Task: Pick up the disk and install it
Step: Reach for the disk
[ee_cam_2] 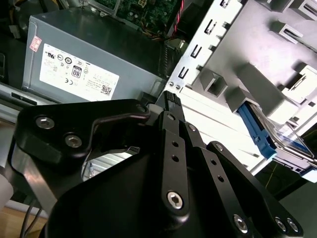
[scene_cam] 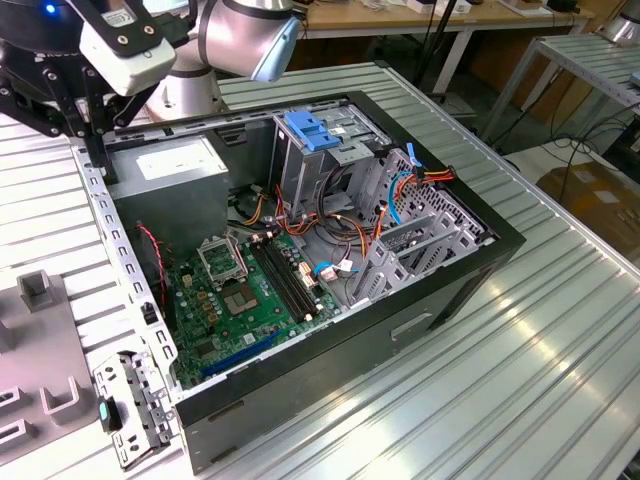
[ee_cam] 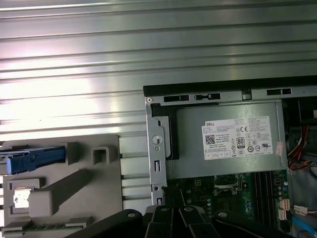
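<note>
The disk (ee_cam: 30,158) lies in a slot of the grey fixture (ee_cam: 74,191) beside the open computer case, with its blue side rail showing. In the second wrist view the disk (ee_cam_2: 277,141) shows the same blue rail and a strip of silver metal. My gripper (scene_cam: 100,165) hangs over the case's back corner, by the rear metal wall and the power supply. It is shut with nothing in it, and in both wrist views the gripper (ee_cam: 172,194) (ee_cam_2: 170,98) is well apart from the disk.
The open black case (scene_cam: 470,265) lies on a ribbed metal table (scene_cam: 560,340). Inside it are the grey power supply (scene_cam: 175,165), a motherboard (scene_cam: 250,290), loose cables and a bare-metal drive cage (scene_cam: 320,165) with a blue tab. The grey fixture (scene_cam: 40,350) is at the exterior view's left.
</note>
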Robot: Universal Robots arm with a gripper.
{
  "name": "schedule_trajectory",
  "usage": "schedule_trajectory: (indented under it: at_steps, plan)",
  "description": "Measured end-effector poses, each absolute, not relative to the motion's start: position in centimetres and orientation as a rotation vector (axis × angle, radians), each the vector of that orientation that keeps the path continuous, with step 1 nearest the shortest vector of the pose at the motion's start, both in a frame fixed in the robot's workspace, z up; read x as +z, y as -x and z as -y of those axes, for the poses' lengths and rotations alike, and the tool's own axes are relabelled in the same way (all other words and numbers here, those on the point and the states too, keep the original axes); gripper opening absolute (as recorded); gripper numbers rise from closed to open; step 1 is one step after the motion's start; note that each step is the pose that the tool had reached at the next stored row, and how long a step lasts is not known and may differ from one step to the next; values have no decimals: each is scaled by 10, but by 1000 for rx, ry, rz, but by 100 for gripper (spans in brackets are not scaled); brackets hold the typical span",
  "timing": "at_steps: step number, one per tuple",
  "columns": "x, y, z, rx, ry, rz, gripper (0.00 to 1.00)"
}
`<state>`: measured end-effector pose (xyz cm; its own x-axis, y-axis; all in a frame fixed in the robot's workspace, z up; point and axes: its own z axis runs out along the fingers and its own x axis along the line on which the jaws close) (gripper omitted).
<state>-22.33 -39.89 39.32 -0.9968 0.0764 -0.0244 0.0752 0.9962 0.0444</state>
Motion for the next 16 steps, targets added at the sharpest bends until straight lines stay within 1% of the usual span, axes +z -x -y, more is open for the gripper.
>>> schedule_trajectory:
  at_steps: [16]
  plan:
    - [393, 240, 399, 68, -118, -3113, 11]
